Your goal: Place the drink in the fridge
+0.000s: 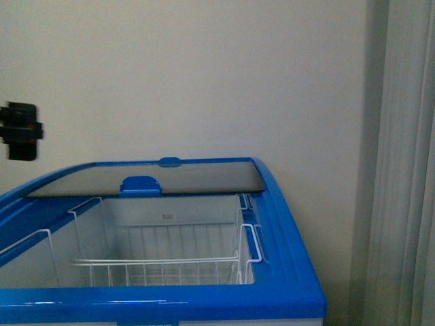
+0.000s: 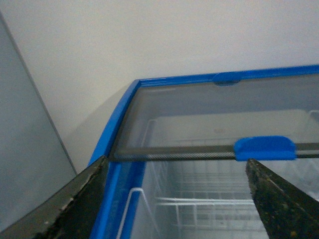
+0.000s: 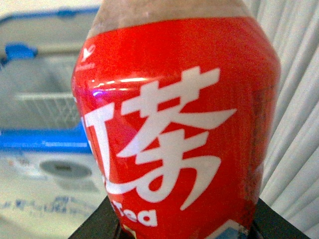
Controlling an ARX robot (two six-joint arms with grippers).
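The drink fills the right wrist view: a bottle with a red label, white characters and the word "Tea". My right gripper is shut on its lower part, with black fingers showing on both sides. Behind it stands the fridge with its oval grey display. In the front view the fridge has a blue rim. Its glass lid is slid back over a white wire basket. My left gripper is open up at the fridge's left side, well away from the lid's blue handle.
A pale curtain hangs to the right of the fridge, against a plain wall. A grey cabinet side stands left of the fridge in the left wrist view. A black piece of hardware shows at the front view's left edge.
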